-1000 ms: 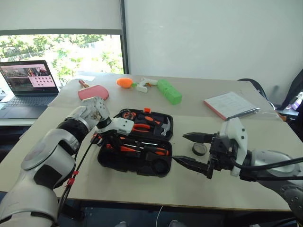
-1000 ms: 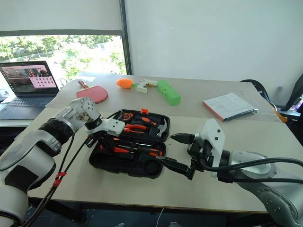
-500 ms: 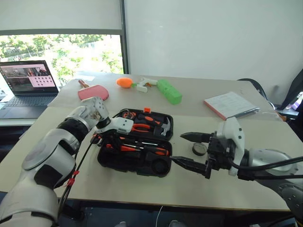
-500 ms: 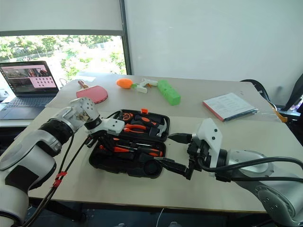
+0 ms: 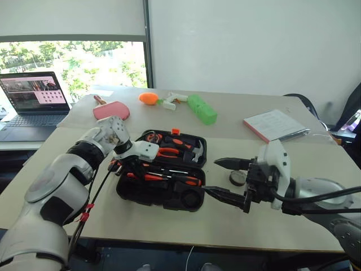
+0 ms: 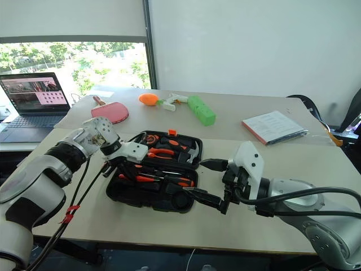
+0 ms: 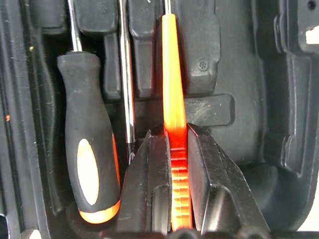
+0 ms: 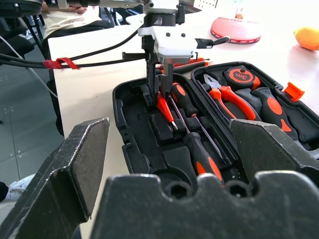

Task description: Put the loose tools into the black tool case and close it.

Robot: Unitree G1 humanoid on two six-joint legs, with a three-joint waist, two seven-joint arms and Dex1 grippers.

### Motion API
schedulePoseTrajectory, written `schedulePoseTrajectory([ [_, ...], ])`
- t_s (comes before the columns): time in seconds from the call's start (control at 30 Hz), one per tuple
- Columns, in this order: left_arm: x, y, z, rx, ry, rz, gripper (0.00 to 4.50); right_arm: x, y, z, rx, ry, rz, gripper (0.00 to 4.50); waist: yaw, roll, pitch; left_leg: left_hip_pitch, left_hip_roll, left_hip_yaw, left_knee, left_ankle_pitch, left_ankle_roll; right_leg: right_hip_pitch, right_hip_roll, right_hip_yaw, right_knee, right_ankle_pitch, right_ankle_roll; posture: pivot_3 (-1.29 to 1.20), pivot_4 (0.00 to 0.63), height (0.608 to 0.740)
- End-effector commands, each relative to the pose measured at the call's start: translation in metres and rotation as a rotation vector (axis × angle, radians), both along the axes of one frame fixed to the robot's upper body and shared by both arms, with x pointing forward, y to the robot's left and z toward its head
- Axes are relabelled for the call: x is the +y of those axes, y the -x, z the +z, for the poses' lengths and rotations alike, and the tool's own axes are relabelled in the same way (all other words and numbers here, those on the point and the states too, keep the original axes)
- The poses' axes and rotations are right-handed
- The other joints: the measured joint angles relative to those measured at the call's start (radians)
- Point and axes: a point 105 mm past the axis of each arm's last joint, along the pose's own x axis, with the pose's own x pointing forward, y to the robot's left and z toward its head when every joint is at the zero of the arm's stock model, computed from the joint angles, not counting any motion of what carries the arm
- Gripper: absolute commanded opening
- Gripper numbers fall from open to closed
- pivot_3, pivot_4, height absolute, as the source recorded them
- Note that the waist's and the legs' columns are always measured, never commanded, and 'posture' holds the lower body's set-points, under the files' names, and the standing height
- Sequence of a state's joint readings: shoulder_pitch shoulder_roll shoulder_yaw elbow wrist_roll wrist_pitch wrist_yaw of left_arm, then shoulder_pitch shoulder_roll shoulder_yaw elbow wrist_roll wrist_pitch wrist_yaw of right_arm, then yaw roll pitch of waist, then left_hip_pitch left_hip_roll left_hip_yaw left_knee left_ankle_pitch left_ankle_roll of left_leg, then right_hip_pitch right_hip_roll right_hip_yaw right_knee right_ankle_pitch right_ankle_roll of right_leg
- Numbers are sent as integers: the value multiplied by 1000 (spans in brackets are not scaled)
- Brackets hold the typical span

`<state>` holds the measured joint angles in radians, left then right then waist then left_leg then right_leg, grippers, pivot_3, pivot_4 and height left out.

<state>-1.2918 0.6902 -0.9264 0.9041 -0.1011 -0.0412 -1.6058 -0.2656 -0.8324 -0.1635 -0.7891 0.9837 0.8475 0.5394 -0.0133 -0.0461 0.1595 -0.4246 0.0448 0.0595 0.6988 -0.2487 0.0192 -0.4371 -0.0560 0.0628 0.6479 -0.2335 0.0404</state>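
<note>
Left wrist view gives you the closest look: the left gripper (image 7: 178, 164) is clamped on the slim orange tool (image 7: 173, 99), its two black fingers (image 7: 212, 169) pressing on the ribbed handle. This tool lies in a recess of the black tool case (image 5: 162, 169), just beside a black-and-orange screwdriver (image 7: 89, 159) that sits in its own recess. No brand or writing can be read on the tools or on the case, except "3m" on the round tape measure.

From the head views you see what the wrist camera cannot: the case lies open on the table (image 5: 169, 226), with the orange latch (image 5: 175, 131) at its far edge and pliers (image 5: 168, 151) in the far half. The small black tape roll (image 5: 237, 178) rests on the table just beside the case, on the side of the right arm. Behind the case you find a red paddle (image 5: 111, 108), a green block (image 5: 202, 109) and an orange ball (image 5: 148, 98); a laptop (image 5: 35, 101) stands far off on the left arm's side, and a notebook (image 5: 275, 125) behind the tape roll.

The left arm reaches over the near half of the case with its gripper pointing steeply down. The right gripper (image 5: 228, 179) hangs almost level beside the case, its jaws spread wide and holding nothing, near the tape roll.
</note>
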Motion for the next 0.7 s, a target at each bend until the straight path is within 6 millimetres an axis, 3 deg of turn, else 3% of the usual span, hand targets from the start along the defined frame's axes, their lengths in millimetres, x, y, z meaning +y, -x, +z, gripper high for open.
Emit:
schedulePoseTrajectory([
  [0.03, 0, 0, 16, -12, 35, 15, 44, 3, 2, 8, -55, -13, 12, 4500, -1, 0, 0, 0, 0, 0, 0, 0, 0, 0, 0, 0, 0, 0, 0, 0, 150, 738],
  [0.27, 20, 2, 50, 7, 186, 210, 27, 5, 0, 8, -51, -17, 24, 4500, -4, 0, 0, 0, 1, 0, 0, 0, 0, -1, 0, 0, 1, 0, 0, 0, 150, 738],
  [0.4, 63, 15, 64, 93, 289, 503, 27, 7, 1, 8, -40, -28, 50, 4500, -7, 0, 0, 0, 0, 0, 0, 0, 0, -1, 0, 0, 1, 0, 0, 0, 150, 738],
  [0.53, 89, 35, 63, 191, 350, 683, 27, 6, 0, 6, -29, -22, 69, 4500, -14, 0, 0, 1, 1, -1, -2, 0, 0, -2, 1, 0, 1, -1, 0, 0, 150, 738],
  [0.7, 117, 53, 41, 282, 360, 867, 27, 10, -1, 7, -23, -20, 107, 4500, 3, 0, 0, 1, 1, 0, 0, 0, 0, -1, 0, -1, 2, -1, -1, 0, 150, 738],
])
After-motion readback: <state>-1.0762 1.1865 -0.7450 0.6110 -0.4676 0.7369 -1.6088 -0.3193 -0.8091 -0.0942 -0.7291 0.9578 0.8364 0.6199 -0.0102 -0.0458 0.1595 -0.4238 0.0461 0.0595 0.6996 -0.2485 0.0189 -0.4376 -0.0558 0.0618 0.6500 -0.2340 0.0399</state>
